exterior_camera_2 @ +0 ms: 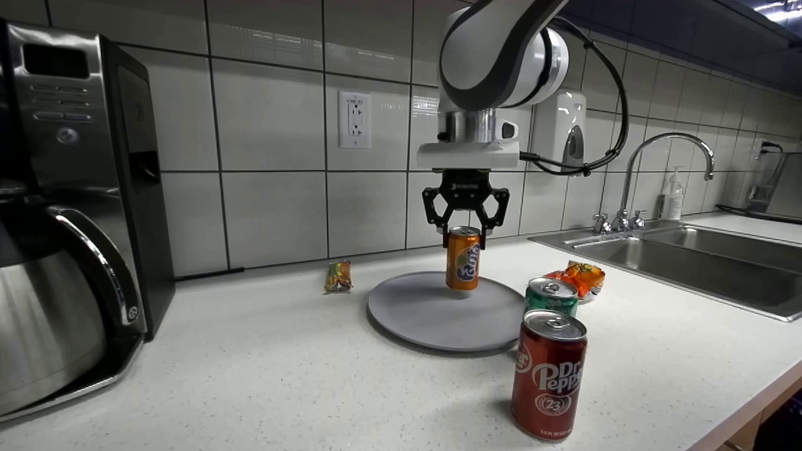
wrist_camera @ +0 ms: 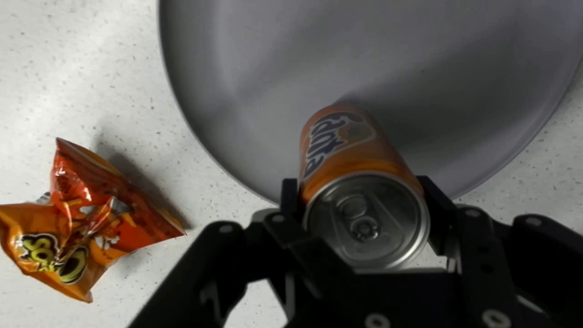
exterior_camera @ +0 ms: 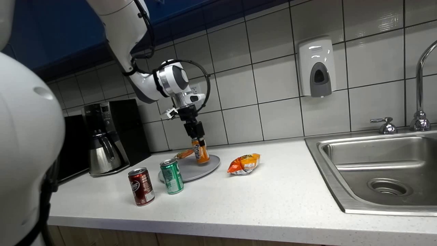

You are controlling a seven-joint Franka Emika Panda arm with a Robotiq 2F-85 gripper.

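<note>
Nearest the front edge of the white counter (exterior_camera: 259,205) stands a dark red Dr Pepper can (exterior_camera: 140,186), upright. Just behind it, a little closer to the back edge, stands a green can (exterior_camera: 172,177), also upright. Next comes a round gray plate (exterior_camera_2: 413,319), flat on the counter, with the green can near its rim. Over the plate the gripper (exterior_camera_2: 464,241) points down and pinches an orange Fanta can (exterior_camera_2: 462,269) near the top, from opposite sides. The Fanta can is upright, toward the part of the rim that faces the back edge; whether its base touches the plate cannot be told. A crumpled orange-and-red snack bag (exterior_camera: 244,164) lies on the counter, apart from the plate, between it and the steel sink (exterior_camera: 327,164). A small snack packet (exterior_camera_2: 339,277) lies close to the back edge, also apart from the plate. Near the back edge stands a coffee maker (exterior_camera: 129,124) with a metal carafe (exterior_camera: 100,161), and above that edge a white soap dispenser (exterior_camera: 315,54) hangs on the tiled wall (exterior_camera: 273,82).
</note>
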